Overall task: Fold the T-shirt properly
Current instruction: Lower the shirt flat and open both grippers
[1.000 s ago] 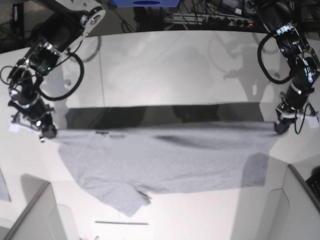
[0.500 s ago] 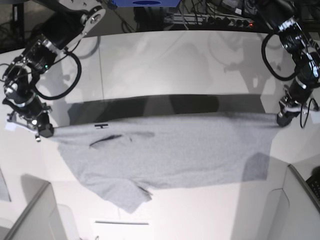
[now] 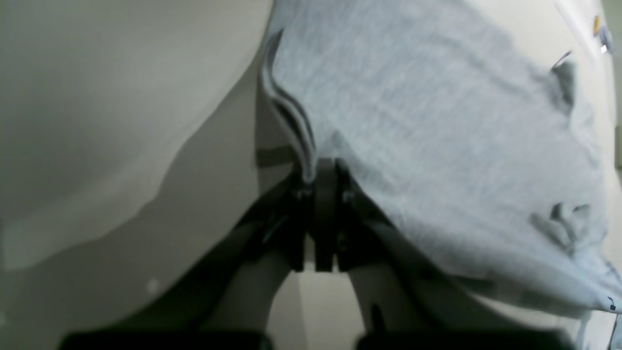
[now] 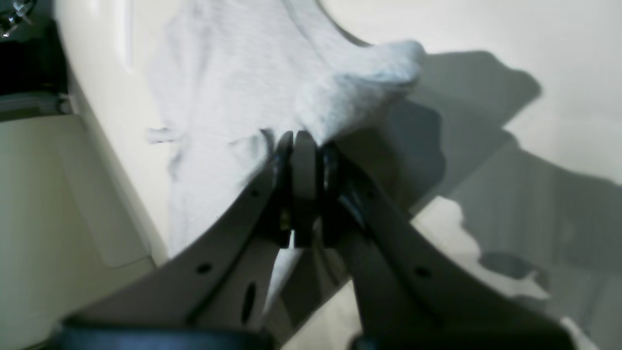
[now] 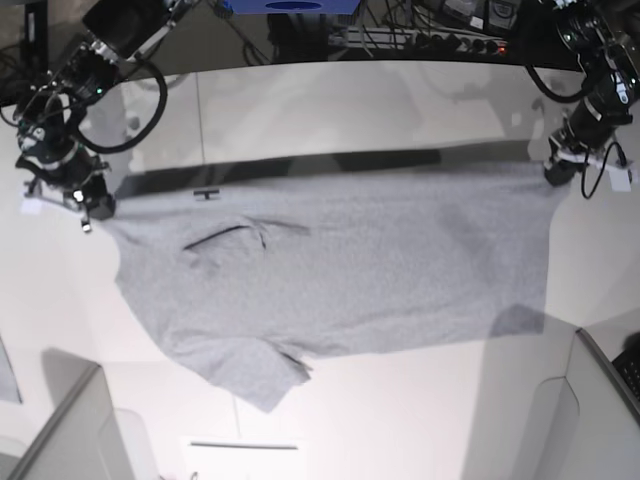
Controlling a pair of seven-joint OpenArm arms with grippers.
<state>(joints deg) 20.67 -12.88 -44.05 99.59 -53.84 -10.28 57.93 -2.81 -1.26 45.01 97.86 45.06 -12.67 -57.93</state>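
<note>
Grey garment: T-shirt [image 5: 340, 275], heather-grey, spread across the white bench [image 5: 350, 110] and stretched between the two arms; one sleeve trails toward the near edge at lower left of the base view.
Far edge: pulled into a nearly straight line between the two grip points, with a dark shadow band just behind it, which suggests that edge is raised off the bench.
Left claw [image 3: 320, 177]: jaws together, clamped on a folded corner of the T-shirt; the doubled hem runs straight into the grip.
Right claw [image 4: 303, 141]: jaws together, clamped on a bunched corner; a puff of cloth stands out just beyond the tips.
Arm pose, left: at the far right of the base view, wrist angled down and inward to its corner.
Arm pose, right: at the far left of the base view, elbow high, claw pointing down at its corner.
Surface defects: a crease and dark fold line in the cloth near the right arm's side.
Risk, slip: the bunched hold looks shallow; further outward tension could pull that corner free.
Risk, skew: unequal travel of the arms would likely set the fold crooked.
Risk, crease: laid down as is, the wrinkle would probably be folded in.
</note>
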